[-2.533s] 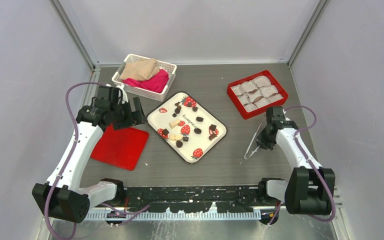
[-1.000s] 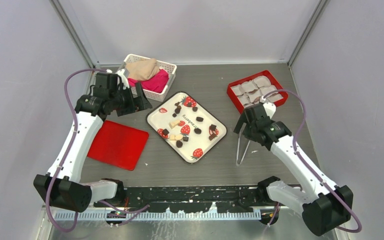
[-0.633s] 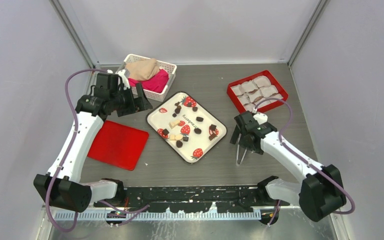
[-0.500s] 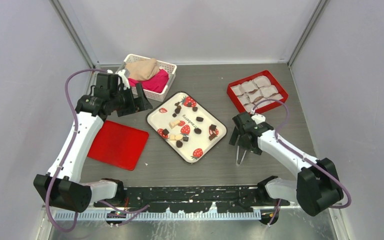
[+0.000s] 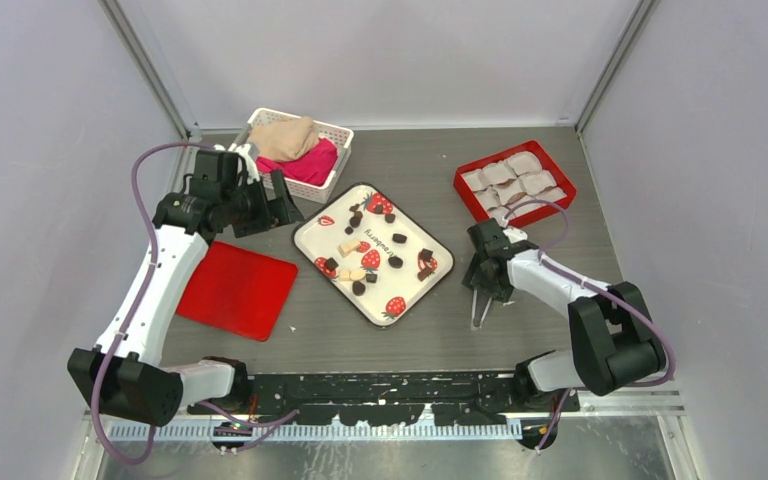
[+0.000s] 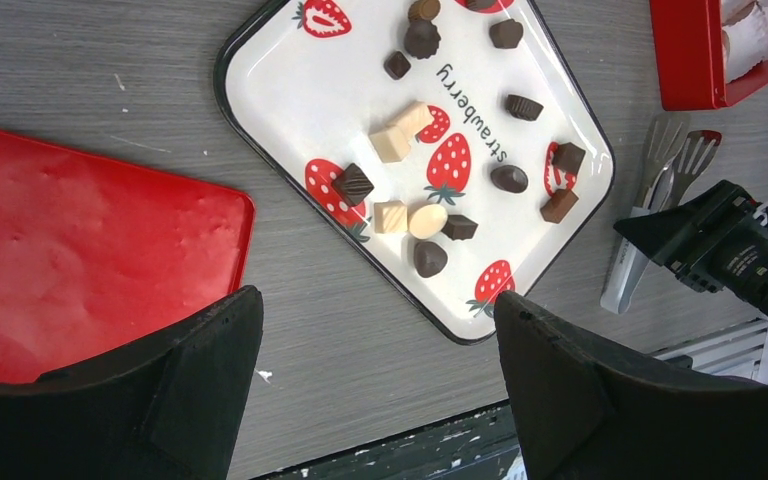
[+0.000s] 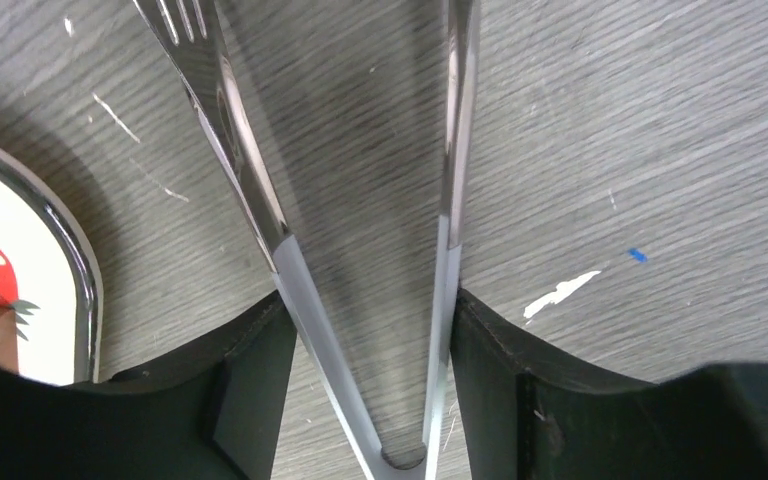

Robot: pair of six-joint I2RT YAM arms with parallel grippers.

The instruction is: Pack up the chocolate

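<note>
Right wrist view shows the right pincer [image 7: 365, 330] straddling the tongs [image 7: 260, 200], fingers apart, seemingly not yet squeezing. Tongs' long axis runs straight ahead; the chocolate [image 5: 397, 238] lies leftward on the strawberry tray [image 5: 312, 232].

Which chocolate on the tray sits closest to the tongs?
The dark brown squarish piece at the strawberry tray's edge facing the tongs, beside the strawberry print there; every other chocolate lies farther in.

Tongs' [image 7: 360, 250] tips beyond frame edge

White strawberry-print tray [image 5: 312, 233]; dark brown chocolate [image 6: 430, 258].
</note>
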